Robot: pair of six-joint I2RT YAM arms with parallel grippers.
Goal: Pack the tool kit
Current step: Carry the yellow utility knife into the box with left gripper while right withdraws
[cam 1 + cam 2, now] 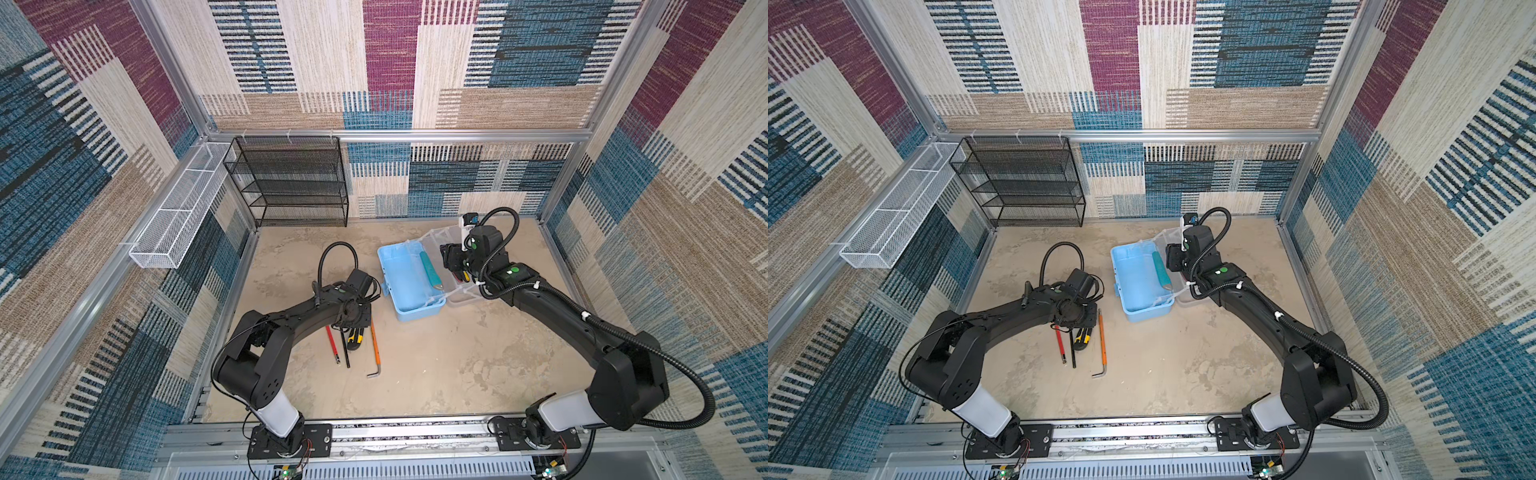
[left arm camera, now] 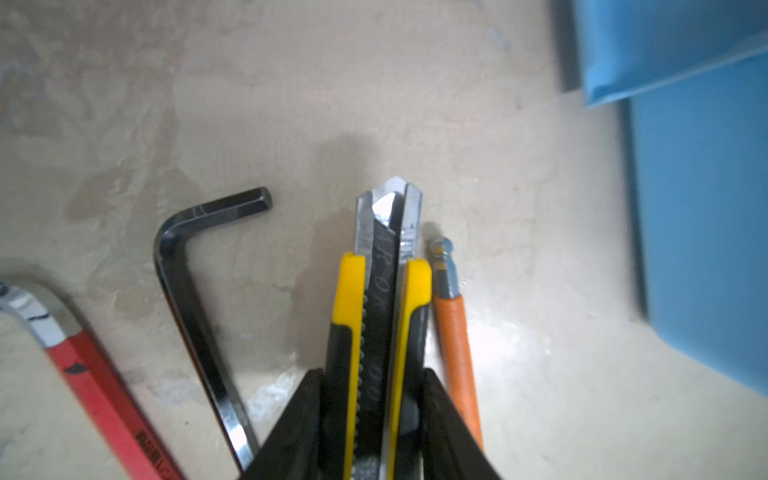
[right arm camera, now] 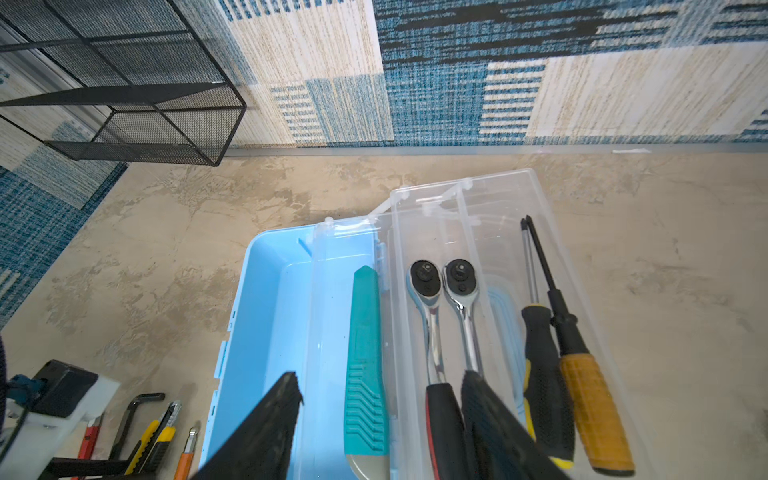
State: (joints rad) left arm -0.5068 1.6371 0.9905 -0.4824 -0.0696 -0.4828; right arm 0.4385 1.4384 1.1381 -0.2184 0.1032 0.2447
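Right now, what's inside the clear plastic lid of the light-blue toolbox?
Two chrome ratchets, a black-and-yellow screwdriver and an orange-handled screwdriver. The right gripper covers part of the ratchet handles.

Bright, even light from above; shadows are soft. Both top views bow at the edges. The left wrist view is blurred, with glare on the worktop (image 2: 511, 340).

On the yellow utility knife (image 2: 380, 291) you can make out pale letters, roughly "R O K", along its dark centre strip; the rest blurs. The red-sleeved hex key (image 2: 104, 390) carries small print you cannot read.
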